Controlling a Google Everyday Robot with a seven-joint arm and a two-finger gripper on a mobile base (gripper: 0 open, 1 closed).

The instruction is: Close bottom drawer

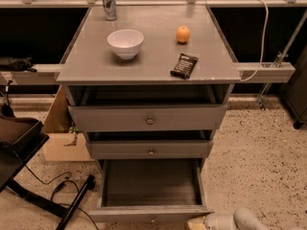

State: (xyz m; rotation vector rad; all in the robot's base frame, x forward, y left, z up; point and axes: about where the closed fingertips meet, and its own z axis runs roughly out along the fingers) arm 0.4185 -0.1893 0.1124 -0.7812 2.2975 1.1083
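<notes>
The bottom drawer [151,213] is the lowest of three in a grey cabinet. It stands pulled far out and its grey inside is bare. Its slim front panel lies along the frame's bottom edge, with its knob just at the edge. My gripper [199,223] is at the bottom right, right beside the drawer front's right corner, on a white arm [249,221] that comes in from the right. Whether it touches the panel cannot be told.
The top drawer [149,119] and middle drawer [150,150] are each pulled out a little. On the cabinet top are a white bowl [125,42], an orange [182,34], a dark snack bar [184,65] and a can [110,2]. A cardboard box [62,138] and black chair legs [72,205] are at left.
</notes>
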